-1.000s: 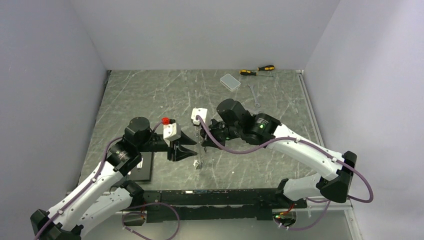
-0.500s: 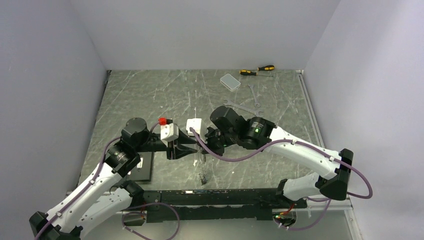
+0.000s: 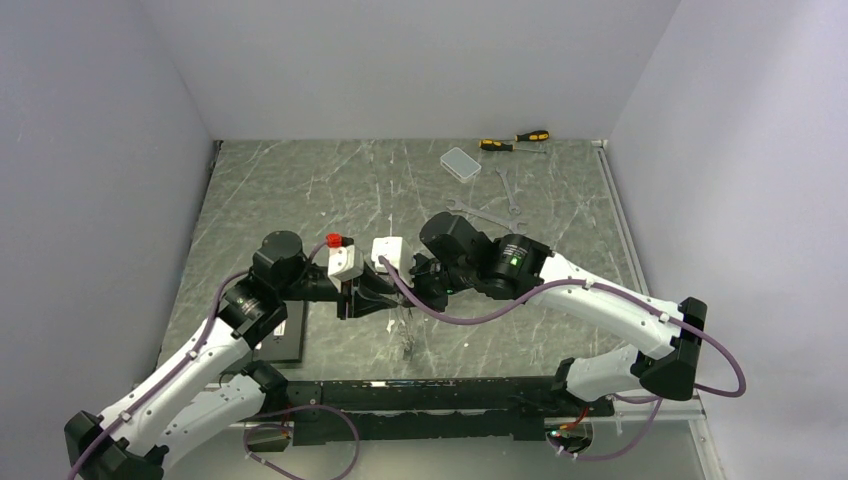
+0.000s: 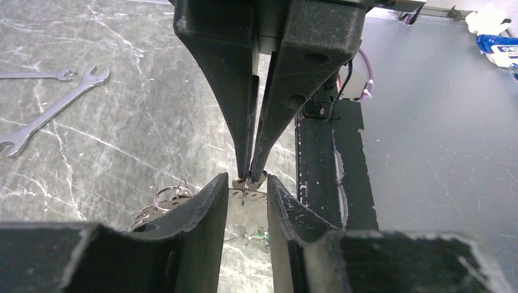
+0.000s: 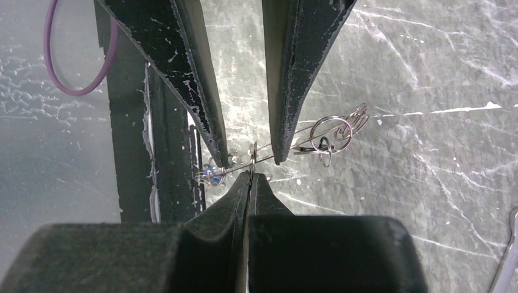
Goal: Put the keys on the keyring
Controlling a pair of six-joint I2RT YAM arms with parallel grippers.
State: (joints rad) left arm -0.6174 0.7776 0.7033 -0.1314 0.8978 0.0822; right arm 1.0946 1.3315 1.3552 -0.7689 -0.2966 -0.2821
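Note:
My right gripper [image 3: 408, 283] is shut on the keyring [image 5: 299, 145], a thin silver wire that runs edge-on across the right wrist view. The ring carries a blue-headed key [image 5: 211, 174] at its near end and several small split rings [image 5: 330, 135] at its far end. My left gripper [image 3: 375, 297] is open, and its fingertips [image 5: 218, 160] stand either side of the right gripper's tips. In the left wrist view the ring [image 4: 247, 194] spans the gap between my left fingers. I cannot tell if they touch it. A green-headed key [image 4: 264, 235] shows below.
Two silver wrenches [image 3: 480, 213] lie behind the grippers, with a clear plastic box [image 3: 460, 163] and yellow-black screwdrivers [image 3: 515, 140] at the back. A black pad [image 3: 285, 338] lies near the left arm. The black base rail [image 3: 430, 392] runs along the near edge.
The right gripper has moved slightly nearer with the ring. The left gripper has barely moved; its open fingers flank the right gripper's tips.

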